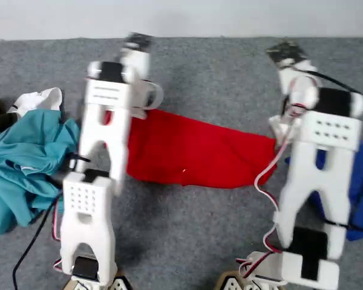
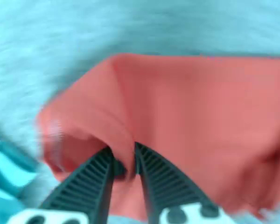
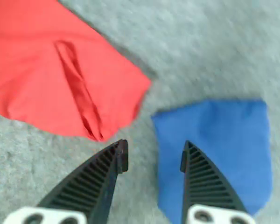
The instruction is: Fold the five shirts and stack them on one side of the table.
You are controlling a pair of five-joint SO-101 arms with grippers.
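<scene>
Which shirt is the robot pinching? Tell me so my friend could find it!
Look at the middle of the grey table. The red shirt lies spread across it, and the left gripper is shut on one edge. It is the only red thing there: the teal heap lies past one end of it and the blue shirt past the other.

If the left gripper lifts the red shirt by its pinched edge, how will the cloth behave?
Probably floppy: the red shirt lies flat with soft creases, so it should drape from the left gripper. Likely light, since the fabric looks thin. It may drag on the fuzzy grey table cover rather than slide.
</scene>
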